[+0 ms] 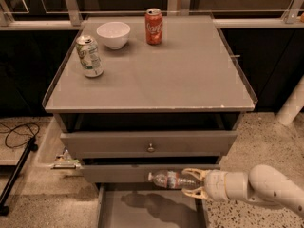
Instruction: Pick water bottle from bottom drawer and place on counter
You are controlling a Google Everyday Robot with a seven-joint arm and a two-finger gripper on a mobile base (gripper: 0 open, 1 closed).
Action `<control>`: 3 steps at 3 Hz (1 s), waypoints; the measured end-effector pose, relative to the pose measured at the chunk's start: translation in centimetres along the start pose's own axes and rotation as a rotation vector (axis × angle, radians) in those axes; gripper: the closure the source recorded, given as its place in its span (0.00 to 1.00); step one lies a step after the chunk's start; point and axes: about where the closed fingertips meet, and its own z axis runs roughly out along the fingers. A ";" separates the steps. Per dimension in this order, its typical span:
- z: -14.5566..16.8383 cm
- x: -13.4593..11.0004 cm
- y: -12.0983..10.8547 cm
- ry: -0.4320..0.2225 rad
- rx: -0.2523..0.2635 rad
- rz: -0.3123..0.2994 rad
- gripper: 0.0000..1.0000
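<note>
Between the two pale fingers of the gripper [186,182], low at the right of the camera view, sits the base end of the water bottle [166,178]. The fingers are closed on it from above and below. The bottle juts out horizontally ahead of the fingertips, cap leading, on the side of the gripper away from the white arm [266,190]. Directly beneath the gripper the bottom drawer [118,213] stands pulled out, its grey floor carrying the shadow of bottle and fingers, so the bottle is judged to be lifted clear of the floor (the gap itself cannot be read from this view). Just behind the bottle runs the middle drawer front [114,173]. High above the gripper spreads the counter [180,80], with a green-white can [89,56], a white bowl [113,34] and a red soda can [153,26] toward its far and left parts.

Risks from here:
- **Weak grasp.** The hold is at one end only, so the bottle's length acts as a lever. The thin crinkled plastic may yield, letting the bottle droop or slip back into the drawer.
- **Collision on the way up.** A straight rise would likely carry the cap into the drawer fronts or the overhanging counter edge, so the gripper probably needs to draw outward first.
- **Rolling on release.** A bottle released on its side could roll toward the rim.
</note>
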 end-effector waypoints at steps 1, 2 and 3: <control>0.0 -0.4 0.5 -0.009 -0.021 -0.004 1.00; 1.2 0.5 1.9 0.000 -0.039 0.016 1.00; -0.5 -1.9 2.7 0.052 -0.006 -0.028 1.00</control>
